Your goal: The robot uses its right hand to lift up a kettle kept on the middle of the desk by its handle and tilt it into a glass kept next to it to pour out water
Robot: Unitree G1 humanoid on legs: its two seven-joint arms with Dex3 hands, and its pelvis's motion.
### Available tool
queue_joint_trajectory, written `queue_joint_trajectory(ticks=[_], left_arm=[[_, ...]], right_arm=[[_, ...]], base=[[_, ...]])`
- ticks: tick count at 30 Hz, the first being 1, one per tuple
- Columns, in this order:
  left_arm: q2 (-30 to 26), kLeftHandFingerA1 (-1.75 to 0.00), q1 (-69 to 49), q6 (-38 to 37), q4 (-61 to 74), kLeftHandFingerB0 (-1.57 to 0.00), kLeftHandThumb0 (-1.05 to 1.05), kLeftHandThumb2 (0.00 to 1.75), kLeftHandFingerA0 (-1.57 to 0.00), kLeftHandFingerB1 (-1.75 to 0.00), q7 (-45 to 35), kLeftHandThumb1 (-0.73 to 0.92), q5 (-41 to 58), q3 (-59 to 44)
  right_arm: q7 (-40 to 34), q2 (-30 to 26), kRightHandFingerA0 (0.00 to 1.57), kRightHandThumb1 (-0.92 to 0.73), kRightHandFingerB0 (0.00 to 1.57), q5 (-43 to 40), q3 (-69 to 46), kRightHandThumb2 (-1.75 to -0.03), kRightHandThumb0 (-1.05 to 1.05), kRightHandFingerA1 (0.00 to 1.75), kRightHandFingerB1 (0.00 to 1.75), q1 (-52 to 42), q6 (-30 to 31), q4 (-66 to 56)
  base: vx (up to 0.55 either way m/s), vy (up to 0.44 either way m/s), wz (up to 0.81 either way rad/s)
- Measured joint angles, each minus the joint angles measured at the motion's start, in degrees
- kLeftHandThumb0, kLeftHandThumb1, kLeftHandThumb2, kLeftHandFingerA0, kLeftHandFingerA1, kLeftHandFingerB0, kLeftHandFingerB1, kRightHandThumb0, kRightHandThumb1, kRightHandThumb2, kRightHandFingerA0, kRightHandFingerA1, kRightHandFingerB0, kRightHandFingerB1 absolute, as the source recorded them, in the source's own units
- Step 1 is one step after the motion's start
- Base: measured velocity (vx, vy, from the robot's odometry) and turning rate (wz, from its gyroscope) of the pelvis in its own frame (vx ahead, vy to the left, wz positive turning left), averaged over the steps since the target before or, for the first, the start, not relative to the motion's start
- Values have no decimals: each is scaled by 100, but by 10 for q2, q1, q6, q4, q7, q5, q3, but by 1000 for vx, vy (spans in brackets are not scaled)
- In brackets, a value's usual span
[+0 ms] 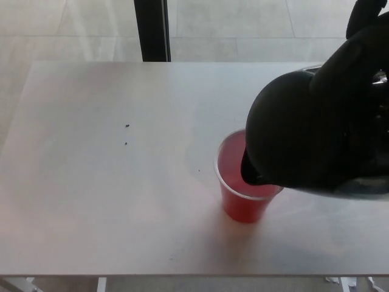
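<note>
The left side of the white desk [91, 182] is bare except for two small dark specks [127, 134] — no left hand shows anywhere. Right of the middle stands a red cup [240, 201], upright on the desk, its rim partly covered on the right by the body of a black kettle [298, 140]. The kettle hangs in the air, tipped steeply toward the cup, with the spout just inside or over the rim. At the upper right the right hand [364, 42] is dark against the dark kettle; it seems to be gripping the handle, but how its fingers lie cannot be made out.

The pouring step looks to be in hand — no stream of water can be picked out. Next, the tilt probably needs to be held steady over the cup, then eased back upright without knocking the rim.
</note>
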State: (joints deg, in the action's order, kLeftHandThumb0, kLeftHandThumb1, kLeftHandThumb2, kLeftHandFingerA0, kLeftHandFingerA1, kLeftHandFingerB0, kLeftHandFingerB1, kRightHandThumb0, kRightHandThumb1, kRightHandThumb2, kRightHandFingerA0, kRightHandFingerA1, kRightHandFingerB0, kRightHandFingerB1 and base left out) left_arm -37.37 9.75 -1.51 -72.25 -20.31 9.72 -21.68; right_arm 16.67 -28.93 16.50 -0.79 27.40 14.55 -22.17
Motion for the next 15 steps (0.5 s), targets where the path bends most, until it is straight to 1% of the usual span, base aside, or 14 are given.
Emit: queue_joint_trajectory(ticks=[1,3,4,5,6,7,8,9,10,11,12,13,14,15], left_arm=[[0,-55,0,0,0,-33,-77,100,-48,-50,0,64,0,0],[0,-55,0,0,0,-32,-77,100,-47,-49,0,64,0,0],[0,-55,0,0,0,-32,-77,100,-47,-49,0,64,0,1],[0,-41,0,0,0,-37,-74,65,-54,-36,0,78,0,1],[0,-54,0,0,0,-31,-77,100,-46,-49,0,64,0,2],[0,-54,-1,0,0,-29,-75,99,-45,-48,0,62,0,2],[0,-41,-2,0,0,-39,-74,64,-56,-36,0,77,0,2],[0,-41,-3,0,0,-39,-74,64,-56,-36,0,77,0,2],[0,-54,-3,0,0,-33,-77,99,-47,-50,0,63,0,3],[0,-54,-4,0,0,-33,-77,99,-47,-50,0,63,0,3],[0,-54,-4,0,0,-33,-77,99,-48,-50,0,63,0,3],[0,-54,-5,0,0,-32,-76,99,-47,-49,0,63,0,3],[0,-40,-5,0,0,-38,-74,64,-54,-37,0,77,0,3],[0,-54,-6,0,-1,-34,-78,99,-49,-50,0,64,0,3]], right_arm=[[0,0,95,-55,75,4,2,-104,-18,175,154,0,4,-4],[-1,0,94,-56,75,22,9,-98,-18,175,148,0,20,-17],[-2,0,94,-56,75,29,13,-98,-18,175,148,0,28,-23],[-2,0,95,-59,78,37,17,-92,-18,175,140,0,36,-31],[-2,0,97,-57,83,44,21,-95,-17,173,128,0,44,-35],[-2,0,126,-51,91,50,23,-103,-23,136,101,0,51,-38],[-1,0,123,-50,89,56,25,-105,-22,134,97,0,60,-41],[-1,0,123,-50,89,62,26,-105,-22,134,97,0,70,-45],[0,0,123,-49,88,67,28,-106,-22,134,94,0,78,-47],[1,-1,123,-49,88,74,30,-106,-22,134,94,0,88,-49],[2,-1,95,-53,83,79,32,-99,-23,175,117,1,96,-50],[4,-4,95,-54,83,88,36,-97,-23,174,106,2,106,-52],[5,-7,123,-47,91,97,42,-106,-28,135,104,4,116,-54],[7,-10,97,-50,82,106,48,-98,-24,175,130,7,124,-56]], base=[[0,0,0],[0,0,0],[0,0,0],[0,0,0],[0,0,0],[0,0,0],[0,0,0],[0,0,0],[0,0,0],[0,0,0],[0,0,0],[0,0,0],[0,0,0],[0,0,0]])
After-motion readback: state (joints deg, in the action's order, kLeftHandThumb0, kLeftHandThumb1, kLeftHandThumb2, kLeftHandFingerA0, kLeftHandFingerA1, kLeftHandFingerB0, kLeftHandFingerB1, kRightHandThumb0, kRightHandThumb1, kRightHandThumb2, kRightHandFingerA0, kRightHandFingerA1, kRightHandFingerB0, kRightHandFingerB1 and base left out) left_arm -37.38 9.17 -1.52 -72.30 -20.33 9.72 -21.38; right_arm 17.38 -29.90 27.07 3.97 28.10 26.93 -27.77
